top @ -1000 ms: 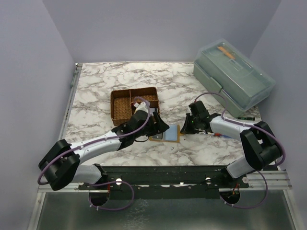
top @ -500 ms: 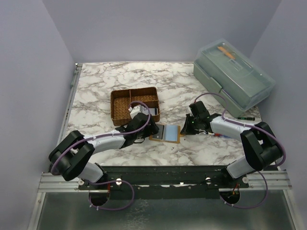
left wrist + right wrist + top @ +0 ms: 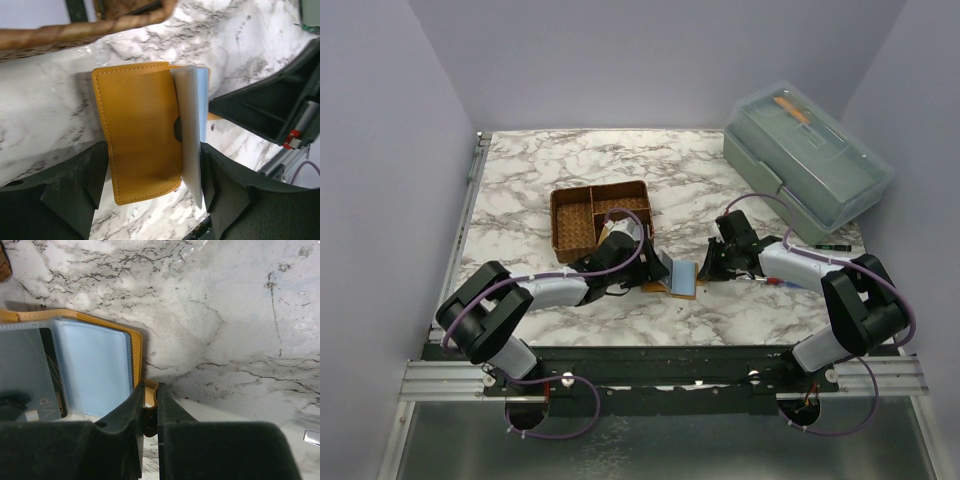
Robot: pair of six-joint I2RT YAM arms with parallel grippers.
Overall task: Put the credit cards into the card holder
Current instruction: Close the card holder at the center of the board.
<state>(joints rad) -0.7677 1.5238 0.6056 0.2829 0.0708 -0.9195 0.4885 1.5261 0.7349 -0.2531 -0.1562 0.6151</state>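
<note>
so the card holder was sitting close to the near edge of the table, abt halfway along it, just off the near right corner of the woven basket. it wasn't lying flat. in the left wrist cam we saw the tan leather inside of one flap facing the cam, w/ a pale clear sleeve poking out past its right edge. the other half was down on the marble.

left gripper had its fingers spread wide, one each side of that flap. one was right up against the leather edge and the other against the sleeve. we couldn't tell if they were actually squeezing it or just sitting alongside, tbh.

right gripper was at the holder's right edge. its fingers were clenched nearly together w/ a bit of the orange leather rim pinched between them, so that one was grasping the card holder.

cards: in the right wrist cam we saw what looked like a pale blue card inside a clear pocket next to the rim. there was also a dark card w/ "vip" on it in the pocket to its left.

other stuff: a big grey-green box w/ a clear lid sat in the far right corner of the table, well apart from the holder.
</note>
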